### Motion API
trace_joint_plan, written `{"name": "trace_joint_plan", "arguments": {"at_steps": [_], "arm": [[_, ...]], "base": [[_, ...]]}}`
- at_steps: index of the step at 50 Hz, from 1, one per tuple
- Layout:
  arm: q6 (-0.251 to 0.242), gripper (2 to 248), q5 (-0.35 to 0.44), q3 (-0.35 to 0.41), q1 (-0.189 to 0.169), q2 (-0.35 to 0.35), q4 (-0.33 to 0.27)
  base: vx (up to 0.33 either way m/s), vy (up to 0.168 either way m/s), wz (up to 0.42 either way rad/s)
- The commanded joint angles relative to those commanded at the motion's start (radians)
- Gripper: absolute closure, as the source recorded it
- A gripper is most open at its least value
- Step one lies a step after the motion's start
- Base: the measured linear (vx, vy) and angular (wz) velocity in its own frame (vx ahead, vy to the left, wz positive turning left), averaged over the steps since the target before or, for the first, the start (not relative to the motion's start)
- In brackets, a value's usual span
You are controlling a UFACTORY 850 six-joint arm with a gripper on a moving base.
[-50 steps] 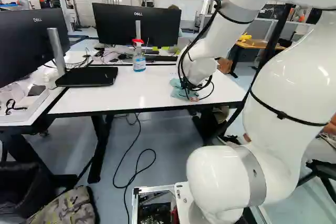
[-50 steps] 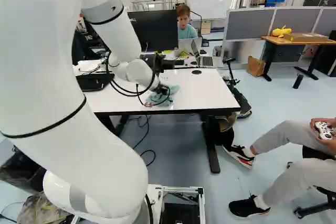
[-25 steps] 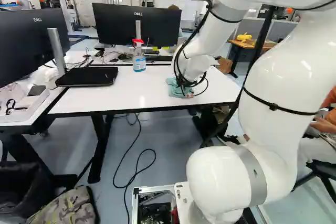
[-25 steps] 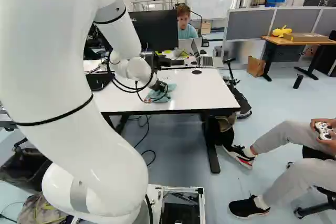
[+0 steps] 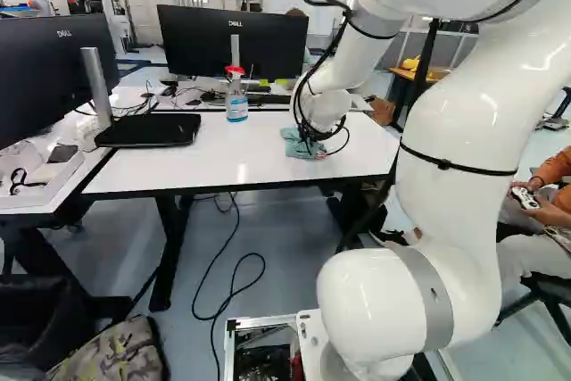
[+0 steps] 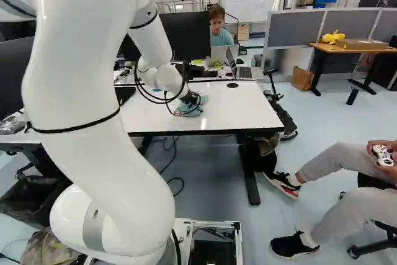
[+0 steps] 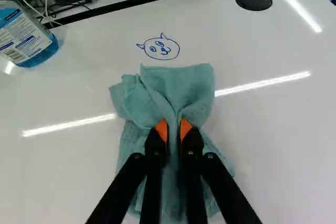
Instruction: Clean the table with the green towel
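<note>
On the white tabletop (image 7: 278, 129), in the half nearer the arm, lies the green towel (image 7: 176, 85), bunched under the black gripper (image 7: 174, 129). The two fingers are closed on it, their orange pads (image 7: 162, 131) pressing a raised fold from both sides. The cloth looks light, soft and limp, with nothing in it to break. It should trail after the pads when dragged, but being so slack it could ruck up or fold under itself if pushed edge first. Its thick middle ridge, where the pads pinch it, seems the right hold: that leaves loose cloth spread on either side to do the wiping. A thin corner would probably slip or string out.

Its long axis runs roughly in line with the fingers, from beneath them out toward the far side of the table, and the central pleat follows that same line. The squarish far end points at the blue cat-face doodle (image 7: 161, 49), which sits just ahead, apart from the cloth. The loose near end spreads under the fingers; its outermost edge I cannot make out.
</note>
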Motion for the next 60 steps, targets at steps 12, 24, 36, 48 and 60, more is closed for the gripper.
{"name": "trace_joint_plan", "arguments": {"at_steps": [12,24,36,48,60], "arm": [[0.0,202,0.0,0.002,-0.039,0.002,0.0],[0.0,202,0.0,0.044,-0.057,0.039,0.0],[0.0,202,0.0,0.091,-0.039,0.08,0.0],[0.0,202,0.0,0.118,0.0,0.104,0.0],[0.0,202,0.0,0.141,0.043,0.128,0.0]], "base": [[0.0,0.0,0.0],[0.0,0.0,0.0],[0.0,0.0,0.0],[0.0,0.0,0.0],[0.0,0.0,0.0]]}}
